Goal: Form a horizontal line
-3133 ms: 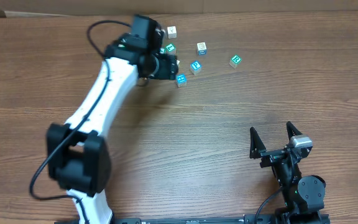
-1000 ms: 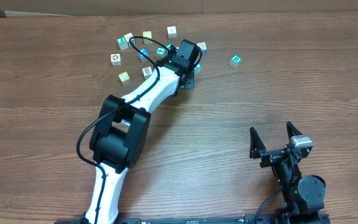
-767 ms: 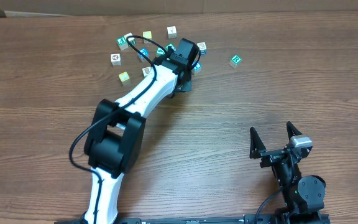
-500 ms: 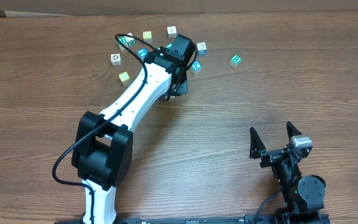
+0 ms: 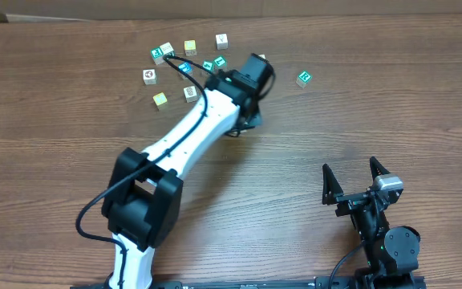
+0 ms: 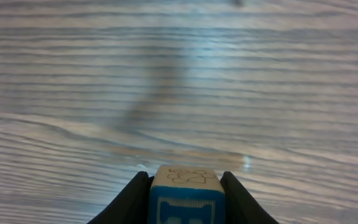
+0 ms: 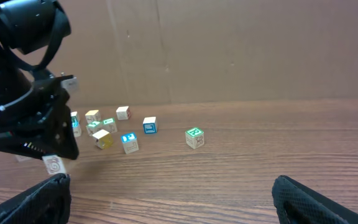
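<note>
Cubes [image 5: 189, 93] and left arm [image 5: 187, 128] crowd the far table [image 5: 335, 120]; near side open.

The white left arm [image 5: 191, 136] reaches across the wooden table [image 5: 54, 160] to a loose scatter of small cubes [image 5: 184, 68], its wrist covering some. A teal-lettered cube [image 5: 304, 78] sits apart to their right. The right gripper [image 5: 350, 172] rests near the front edge, jaws spread wide

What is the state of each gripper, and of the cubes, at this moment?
left gripper: shut on a blue-faced cube.
right gripper: open, holding nothing.
teal-green cube: lying on the table, alone, apart from both grippers.
other cubes: scattered on the table, not forming a line.
</note>
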Motion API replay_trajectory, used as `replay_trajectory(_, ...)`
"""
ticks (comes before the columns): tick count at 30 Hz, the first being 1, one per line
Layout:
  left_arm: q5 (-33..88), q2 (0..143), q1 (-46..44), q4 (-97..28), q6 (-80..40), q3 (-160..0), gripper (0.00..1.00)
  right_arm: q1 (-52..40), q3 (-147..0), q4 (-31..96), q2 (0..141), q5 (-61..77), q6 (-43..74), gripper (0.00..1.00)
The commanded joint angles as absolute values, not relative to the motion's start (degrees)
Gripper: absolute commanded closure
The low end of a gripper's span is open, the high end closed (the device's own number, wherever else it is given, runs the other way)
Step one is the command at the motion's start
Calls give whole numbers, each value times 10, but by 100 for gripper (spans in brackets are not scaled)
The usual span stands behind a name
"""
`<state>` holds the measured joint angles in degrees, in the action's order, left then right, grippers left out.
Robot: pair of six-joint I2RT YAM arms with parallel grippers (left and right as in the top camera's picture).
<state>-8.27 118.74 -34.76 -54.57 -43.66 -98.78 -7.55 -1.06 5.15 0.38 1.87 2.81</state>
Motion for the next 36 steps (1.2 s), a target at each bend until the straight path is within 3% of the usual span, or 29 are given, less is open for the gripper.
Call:
replay_trajectory(1, -136, 1192, -376, -541, -455, -994, 73, -78, -5, 48, 2, 12, 30, 0)
replay_trajectory(36, -137, 1292, -400, -473, -448, -994, 69, -78, -5, 48, 2, 12, 30, 0)
